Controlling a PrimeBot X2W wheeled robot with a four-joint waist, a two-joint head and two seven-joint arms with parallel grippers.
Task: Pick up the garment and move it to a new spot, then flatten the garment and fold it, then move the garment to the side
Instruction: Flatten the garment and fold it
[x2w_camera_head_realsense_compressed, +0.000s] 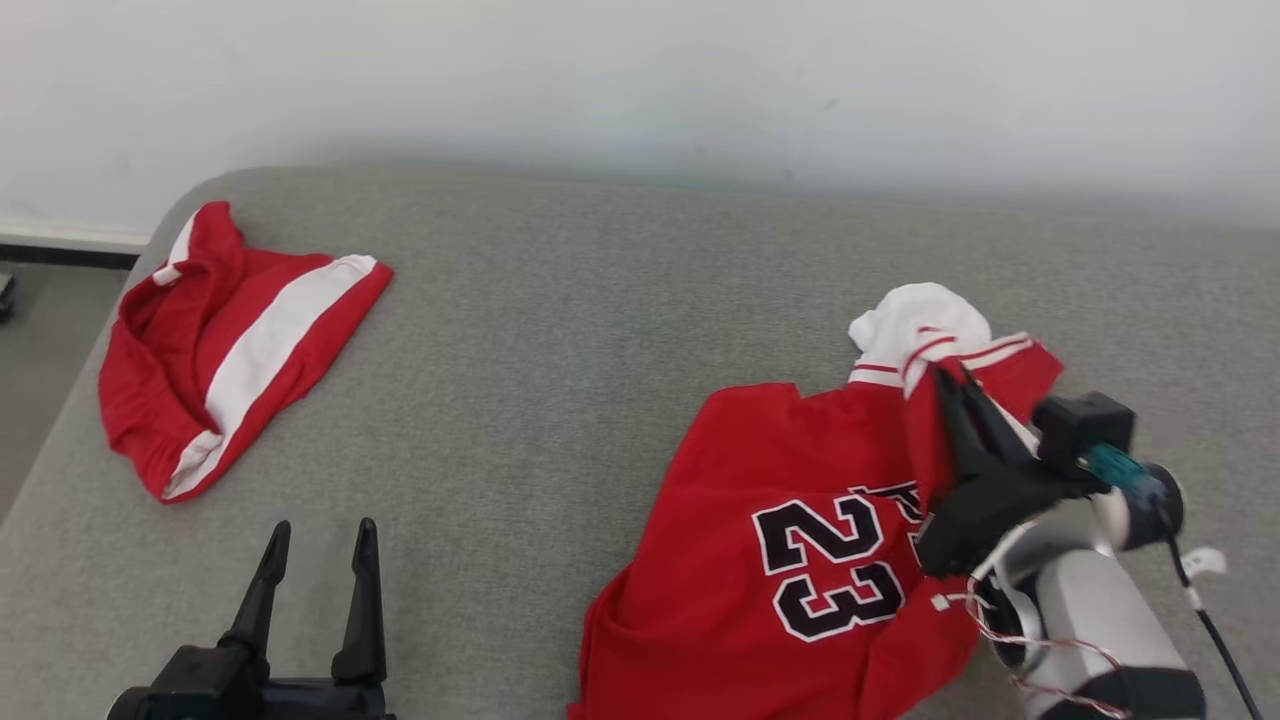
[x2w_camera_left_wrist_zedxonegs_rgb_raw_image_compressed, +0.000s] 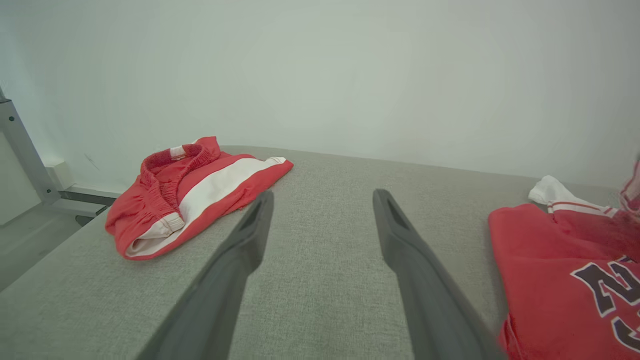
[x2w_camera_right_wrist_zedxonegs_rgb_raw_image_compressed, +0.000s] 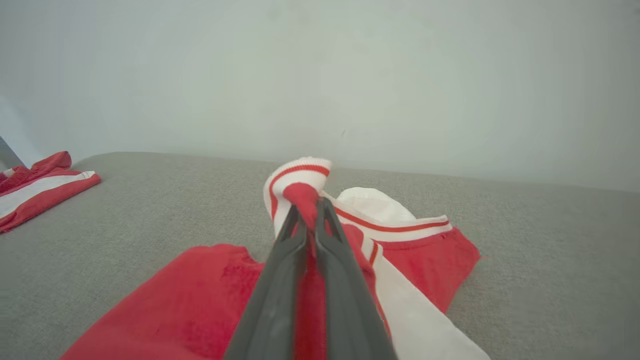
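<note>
Pinching the striped trim (x2w_camera_right_wrist_zedxonegs_rgb_raw_image_compressed: 300, 172) of the red jersey (x2w_camera_head_realsense_compressed: 780, 450), the right hand (x2w_camera_head_realsense_compressed: 948, 385) grips its far edge. The left hand (x2w_camera_head_realsense_compressed: 322, 530), spread empty, lies well to the jersey's left.

Crumpled red fabric shorts with white side stripe (x2w_camera_head_realsense_compressed: 235, 345), lying on wide grey woven upholstered surface (x2w_camera_head_realsense_compressed: 560, 330), plain white wall (x2w_camera_head_realsense_compressed: 640, 80) behind

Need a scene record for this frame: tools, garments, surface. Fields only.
surface: grey fabric top, pale wall behind
jersey: red, number 23, crumpled, near right
shorts: red with white stripe, far left, lying apart from both tools
right tool: shut on the jersey's striped white trim, fabric pinched up
left tool: open, nothing between its fingers, over bare surface
stage: jersey not yet flattened or folded
</note>
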